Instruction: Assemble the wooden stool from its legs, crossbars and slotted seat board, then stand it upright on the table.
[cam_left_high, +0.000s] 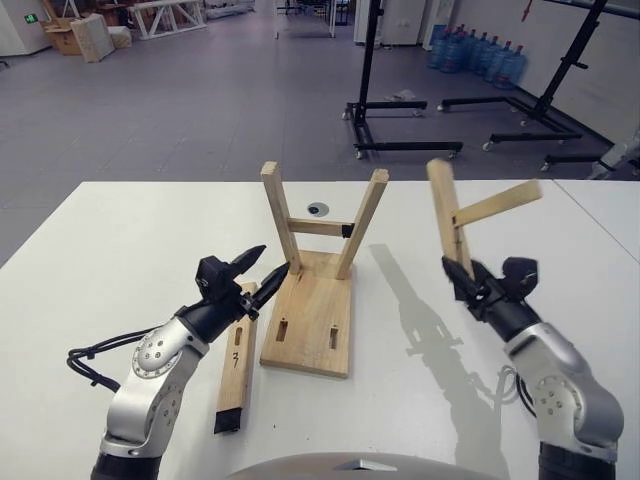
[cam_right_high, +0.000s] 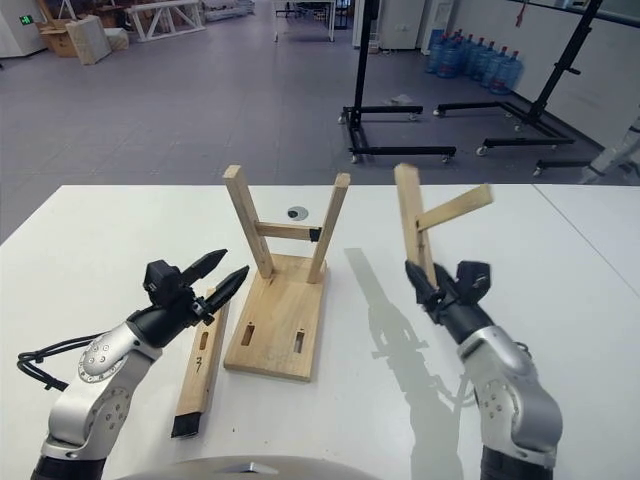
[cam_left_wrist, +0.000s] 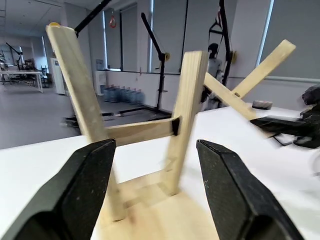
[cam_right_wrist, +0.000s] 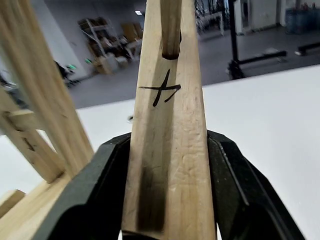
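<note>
Above table (cam_left_high: 130, 230) | right gripper (cam_left_high: 460, 272) clamps leg (cam_left_high: 443, 205) with crossbar (cam_left_high: 497, 204) | left gripper (cam_left_high: 273, 258) wide, empty, near seat board (cam_left_high: 310, 320)

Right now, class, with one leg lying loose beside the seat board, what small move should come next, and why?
Probably bring the right claw's leg over to the open left claw and close that claw on it. That claw hangs empty, the right claw grips a second leg whose crossbar has a bare free end, and the seat board shows two empty slots.
</note>
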